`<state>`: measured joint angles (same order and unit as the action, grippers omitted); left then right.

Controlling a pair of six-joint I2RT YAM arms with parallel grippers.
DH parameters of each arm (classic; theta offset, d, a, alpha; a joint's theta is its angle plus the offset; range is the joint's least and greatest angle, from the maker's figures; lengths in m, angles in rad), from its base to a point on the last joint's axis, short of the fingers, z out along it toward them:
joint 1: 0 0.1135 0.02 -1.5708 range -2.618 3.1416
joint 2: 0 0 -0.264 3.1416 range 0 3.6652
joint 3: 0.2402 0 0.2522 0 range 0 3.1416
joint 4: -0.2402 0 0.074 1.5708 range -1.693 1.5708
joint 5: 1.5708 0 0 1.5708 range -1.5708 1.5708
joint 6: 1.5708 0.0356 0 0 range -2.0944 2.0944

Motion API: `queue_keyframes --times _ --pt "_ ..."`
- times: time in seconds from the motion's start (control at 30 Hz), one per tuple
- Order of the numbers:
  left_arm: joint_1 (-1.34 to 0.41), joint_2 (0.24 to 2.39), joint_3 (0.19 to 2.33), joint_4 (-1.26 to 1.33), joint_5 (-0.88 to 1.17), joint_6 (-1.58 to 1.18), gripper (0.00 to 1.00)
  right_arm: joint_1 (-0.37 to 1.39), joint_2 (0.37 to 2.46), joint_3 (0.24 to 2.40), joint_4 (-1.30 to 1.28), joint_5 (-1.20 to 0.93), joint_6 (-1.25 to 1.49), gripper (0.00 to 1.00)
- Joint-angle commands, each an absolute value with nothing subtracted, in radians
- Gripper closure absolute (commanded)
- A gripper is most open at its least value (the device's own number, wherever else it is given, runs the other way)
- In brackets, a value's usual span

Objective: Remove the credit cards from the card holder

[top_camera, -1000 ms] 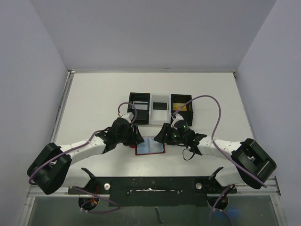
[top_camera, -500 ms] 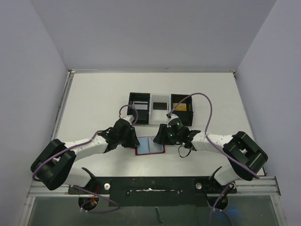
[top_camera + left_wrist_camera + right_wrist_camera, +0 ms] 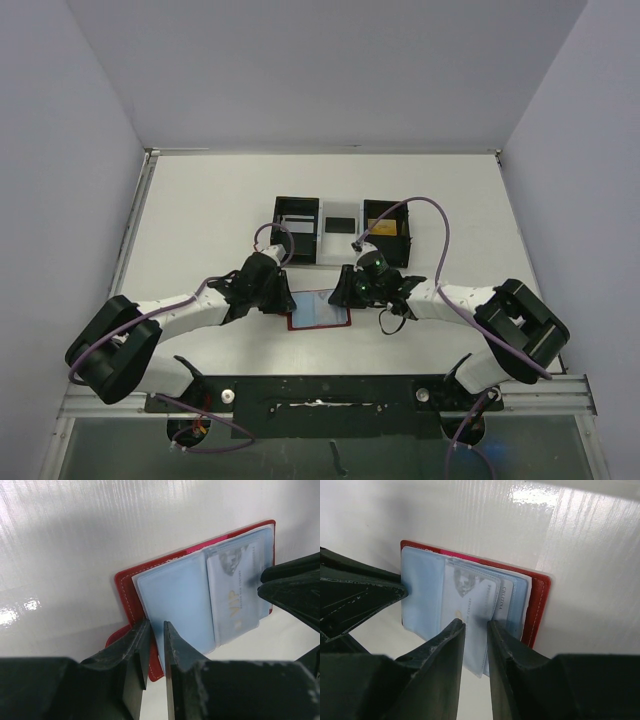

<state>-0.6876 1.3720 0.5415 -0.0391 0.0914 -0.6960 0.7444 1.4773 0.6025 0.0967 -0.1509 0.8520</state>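
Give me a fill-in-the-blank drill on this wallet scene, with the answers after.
The cover of the open card holder is ___. The tray behind it has ___ compartments. The black card lies in the tray's ___ compartment. The right gripper pinches a pale credit ___.
Missing: red; three; middle; card.

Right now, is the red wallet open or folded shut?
Open: the card holder lies spread flat, blue-grey sleeves showing, a pale card tucked inside one.
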Motion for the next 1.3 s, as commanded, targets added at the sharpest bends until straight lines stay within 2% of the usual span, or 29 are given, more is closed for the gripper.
queue_keyframes --times 0.0,0.33,0.57,0.87,1.27 --pt "-0.694 1.362 0.574 -0.04 0.115 -0.683 0.84 0.756 1.429 0.638 0.125 -0.149 0.854 0.74" --pt "-0.693 1.334 0.573 -0.043 0.114 -0.686 0.84 0.738 1.426 0.607 0.233 -0.266 0.899 0.74" --pt "-0.693 1.333 0.577 -0.042 0.119 -0.689 0.84 0.735 1.417 0.601 0.235 -0.261 0.913 0.74" --pt "-0.693 1.335 0.589 -0.044 0.125 -0.684 0.84 0.726 1.431 0.557 0.371 -0.319 1.003 0.73" --pt "-0.694 1.292 0.58 -0.065 0.1 -0.689 0.84 0.743 1.563 0.69 0.348 -0.436 0.929 0.71"
